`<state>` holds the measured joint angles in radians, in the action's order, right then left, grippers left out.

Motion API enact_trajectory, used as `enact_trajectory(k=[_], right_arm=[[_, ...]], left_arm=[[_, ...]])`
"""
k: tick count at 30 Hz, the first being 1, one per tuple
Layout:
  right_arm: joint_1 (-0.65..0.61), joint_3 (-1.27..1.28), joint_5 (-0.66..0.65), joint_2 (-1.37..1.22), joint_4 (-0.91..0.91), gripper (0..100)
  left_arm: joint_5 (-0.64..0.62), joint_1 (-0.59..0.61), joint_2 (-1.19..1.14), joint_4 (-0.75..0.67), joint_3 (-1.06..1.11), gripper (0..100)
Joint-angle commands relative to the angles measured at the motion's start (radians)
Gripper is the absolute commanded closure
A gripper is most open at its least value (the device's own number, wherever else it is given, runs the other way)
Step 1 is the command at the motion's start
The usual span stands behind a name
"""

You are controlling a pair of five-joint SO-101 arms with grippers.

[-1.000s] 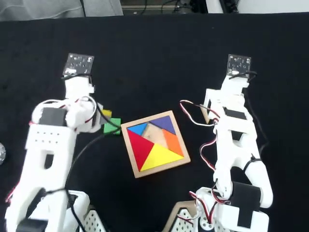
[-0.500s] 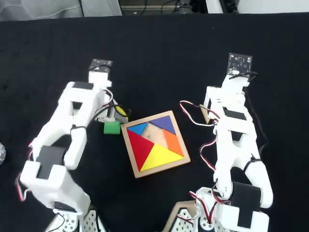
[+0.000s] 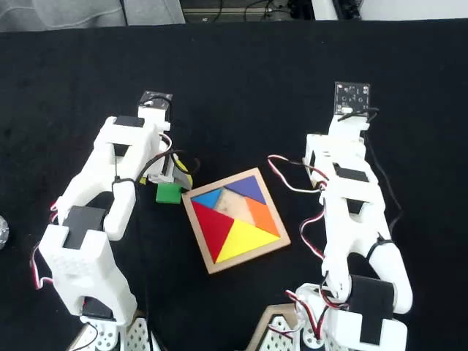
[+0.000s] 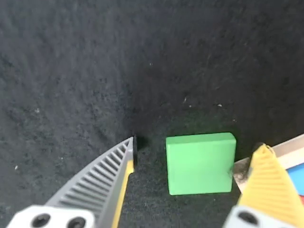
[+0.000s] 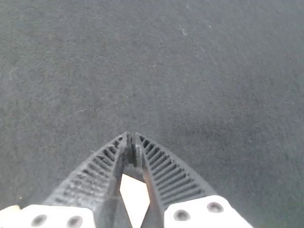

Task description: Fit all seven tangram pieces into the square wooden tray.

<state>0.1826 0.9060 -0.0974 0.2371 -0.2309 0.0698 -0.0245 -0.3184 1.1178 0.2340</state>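
The square wooden tray (image 3: 210, 262) lies turned at the table's middle, holding blue (image 3: 208, 196), purple (image 3: 248, 189), orange (image 3: 262, 213), red (image 3: 210, 225) and yellow (image 3: 245, 238) pieces, with bare wood between them. A green square piece (image 3: 169, 193) rests on the cloth against the tray's left corner. My left gripper (image 4: 195, 149) is open and low over the green square (image 4: 200, 164), one finger on each side; the tray's edge (image 4: 289, 147) shows beside it. My right gripper (image 5: 130, 140) is shut on nothing, above bare black cloth right of the tray.
Black cloth covers the whole table. Both arms' white bases stand at the near edge, with a wooden plate (image 3: 265, 327) between them. A small shiny object (image 3: 2, 232) sits at the far left edge.
My left arm swung inward and stretched out, bringing its gripper down around the green square. The right arm's wrist shifted slightly left, toward the tray.
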Motion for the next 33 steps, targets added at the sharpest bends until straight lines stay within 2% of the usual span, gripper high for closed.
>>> enact_trajectory(k=[1, 6, 11, 15, 22, 27, 33], right_arm=[[-0.018, -0.007, -0.006, -0.001, 0.021, 98.6], [-0.018, -0.007, -0.006, -0.001, 0.021, 98.6], [-0.018, -0.007, -0.006, -0.001, 0.021, 98.6], [-0.018, -0.007, -0.006, -0.001, 0.021, 98.6], [-0.018, -0.007, -0.006, -0.001, 0.021, 98.6], [-0.018, -0.007, -0.006, -0.001, 0.021, 98.6], [-0.018, -0.007, -0.006, -0.001, 0.021, 98.6]], left_arm=[[-0.064, -0.012, 0.002, 0.021, -0.027, 66], [-0.074, -0.012, 0.002, 0.015, -0.028, 70], [0.023, -0.015, 0.002, 0.014, -0.027, 70], [0.020, -0.015, 0.002, 0.020, -0.024, 70], [-0.080, -0.015, 0.002, 0.025, -0.019, 71], [-0.098, -0.015, 0.000, 0.025, -0.019, 81], [-0.169, -0.012, 0.000, 0.023, -0.001, 86]])
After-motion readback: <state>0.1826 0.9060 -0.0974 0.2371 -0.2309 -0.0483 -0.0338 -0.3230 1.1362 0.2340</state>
